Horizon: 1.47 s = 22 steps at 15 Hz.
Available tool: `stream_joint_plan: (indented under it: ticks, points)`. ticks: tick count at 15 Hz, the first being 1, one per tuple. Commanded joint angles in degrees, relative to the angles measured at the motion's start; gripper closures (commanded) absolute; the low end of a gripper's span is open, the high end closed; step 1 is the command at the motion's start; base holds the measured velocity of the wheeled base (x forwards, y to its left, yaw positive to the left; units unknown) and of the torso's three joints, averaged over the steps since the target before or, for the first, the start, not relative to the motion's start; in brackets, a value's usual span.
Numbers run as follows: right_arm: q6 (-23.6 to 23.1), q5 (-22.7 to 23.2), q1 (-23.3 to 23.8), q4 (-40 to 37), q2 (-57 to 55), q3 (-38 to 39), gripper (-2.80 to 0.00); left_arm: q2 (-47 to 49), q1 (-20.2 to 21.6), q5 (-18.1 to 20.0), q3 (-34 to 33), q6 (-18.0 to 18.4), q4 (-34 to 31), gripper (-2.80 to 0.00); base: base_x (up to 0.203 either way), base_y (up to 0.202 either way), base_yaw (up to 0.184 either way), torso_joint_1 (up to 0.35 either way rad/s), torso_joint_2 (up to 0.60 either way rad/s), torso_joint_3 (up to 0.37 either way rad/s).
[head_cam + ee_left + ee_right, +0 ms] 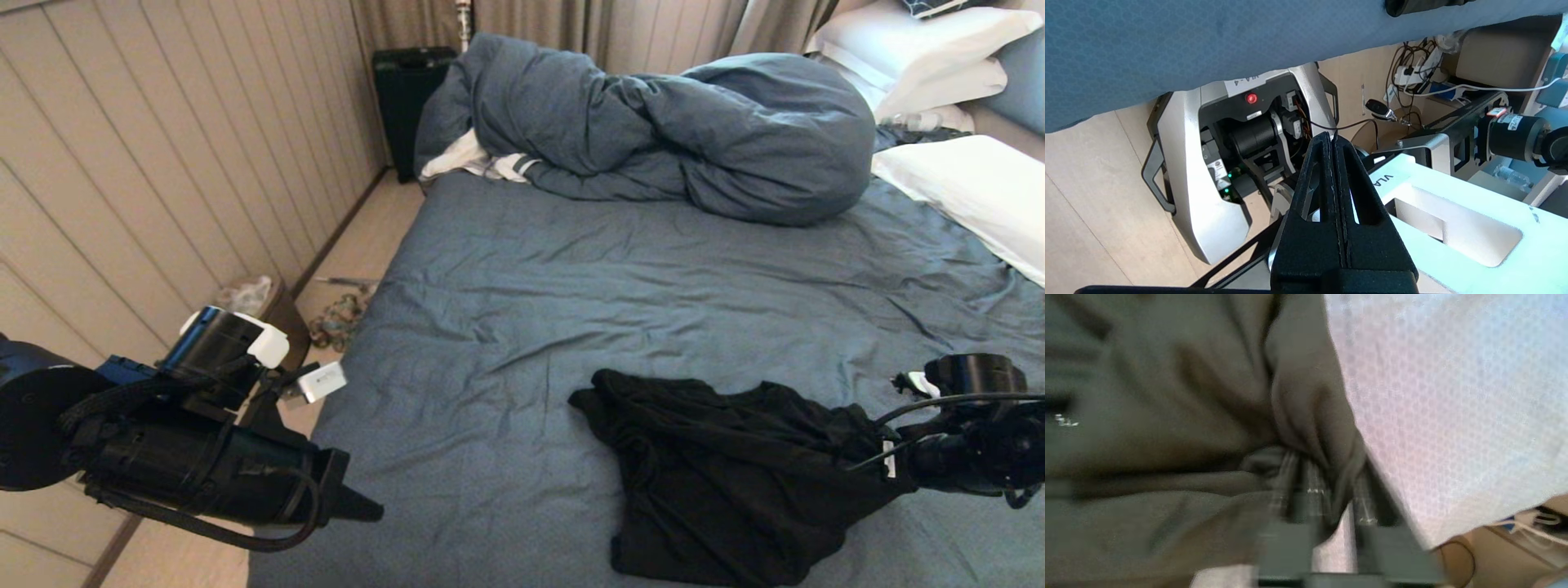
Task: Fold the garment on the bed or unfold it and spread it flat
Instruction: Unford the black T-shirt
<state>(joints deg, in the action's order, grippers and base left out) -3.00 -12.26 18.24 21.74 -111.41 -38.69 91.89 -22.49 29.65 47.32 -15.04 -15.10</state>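
The garment (735, 474), a black T-shirt, lies crumpled near the front edge of the bed (571, 269), on the right side. Its right edge is drawn up to my right gripper (886, 474), which comes in low from the right. In the right wrist view a fold of the garment (1167, 416) sits pinched between the narrowly parted fingers of the right gripper (1327, 461), over the sheet (1453, 396). My left gripper (371, 510) hangs shut and empty off the bed's left front corner. The left wrist view shows the left gripper (1332, 139) pressed together above my own base.
A bunched blue-grey duvet (653, 131) fills the far side of the bed, with white pillows (971, 188) at the right. A black case (408, 98) stands by the panelled wall. A small bin (261, 298) and clutter (343, 318) sit on the floor left of the bed.
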Motion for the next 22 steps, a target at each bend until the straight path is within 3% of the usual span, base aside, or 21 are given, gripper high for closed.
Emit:
stream_joint_plan:
  ticks: [1,10,13,14,19,22]
  points:
    - [-0.45,0.03,-0.04,0.63,-0.51,1.16,-2.80,0.13,-0.01,0.15,0.05,-0.08,-0.10,0.00,0.000,0.000,0.000,0.000,0.00,0.000]
    - [-1.25,7.30,0.21,-0.04,15.27,2.33,-2.80,0.02,-0.36,0.15,0.05,-0.16,-0.10,0.00,0.000,0.000,0.000,0.000,0.00,0.000]
    - [-1.02,7.81,-6.91,-2.70,19.08,1.25,-2.80,-0.05,-0.42,0.15,0.05,-0.16,-0.19,0.00,0.000,0.000,0.000,0.000,0.00,0.000]
    - [-0.79,7.80,-10.18,-4.36,19.21,0.38,0.00,-0.21,-0.37,0.15,0.05,-0.18,-0.19,0.00,0.000,0.000,0.000,0.000,0.00,0.000]
    - [1.00,7.73,-25.06,-20.30,13.43,-12.18,0.00,-0.32,-0.88,0.15,-0.21,-0.25,-0.17,0.00,0.000,0.000,0.000,0.000,0.00,0.000]
    - [2.95,7.28,-32.42,-22.18,7.22,-16.60,0.00,0.04,-1.77,0.06,-0.39,-0.50,-0.10,0.00,0.000,0.000,0.000,0.000,0.00,0.000]
